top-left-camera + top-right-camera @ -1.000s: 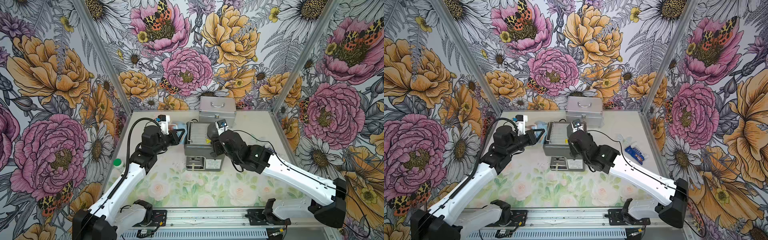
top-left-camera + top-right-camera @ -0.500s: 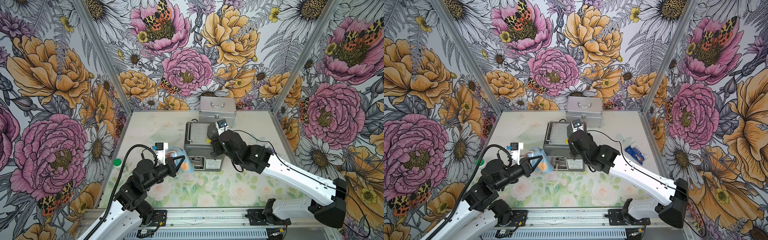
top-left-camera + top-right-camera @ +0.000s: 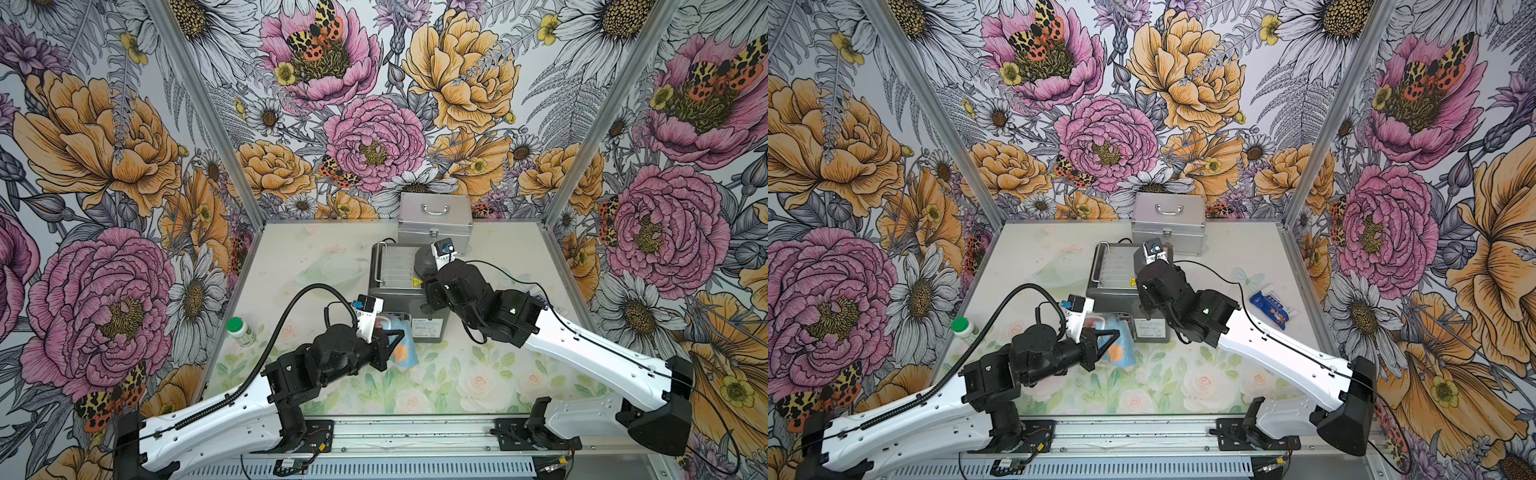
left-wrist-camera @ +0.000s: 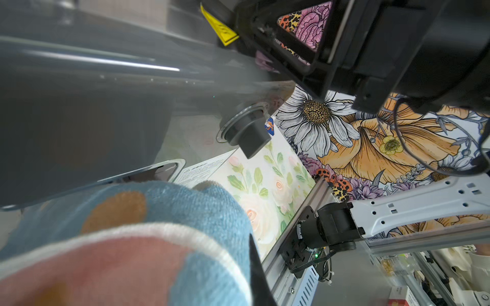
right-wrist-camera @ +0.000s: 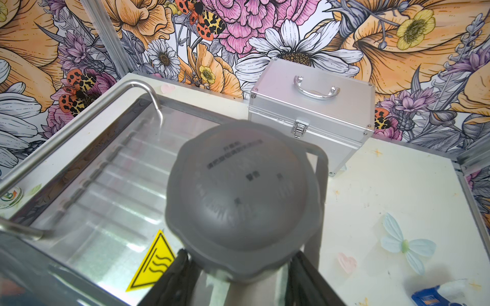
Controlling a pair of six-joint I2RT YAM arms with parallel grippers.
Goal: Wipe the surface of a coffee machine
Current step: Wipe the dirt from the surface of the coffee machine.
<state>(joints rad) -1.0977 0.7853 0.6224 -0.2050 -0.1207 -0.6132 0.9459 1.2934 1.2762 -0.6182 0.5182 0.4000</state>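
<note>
The boxy dark-grey metal coffee machine (image 3: 395,272) stands in the middle of the pale floral table (image 3: 316,257), just before the silver aluminium case (image 3: 434,220). The right gripper (image 5: 240,273) holds its jaws part open at its grey dome cap (image 5: 244,201). The left gripper (image 3: 395,338) pinches a fluffy blue towel with pink and orange patches (image 4: 159,225), by the machine's front.

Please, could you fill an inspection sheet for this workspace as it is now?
Surface: table, floral print, small stains.
Job's things: coffee machine mid-table; cloth at its front.
Clutter: case by back wall; bottle near left edge; blue packet on the right.
Grippers: left gripper shut on cloth; right gripper part open at cap.
Cables: black hose arching on the left; thin cable looping on the right.
Surroundings: floral walls; rail in front.
</note>
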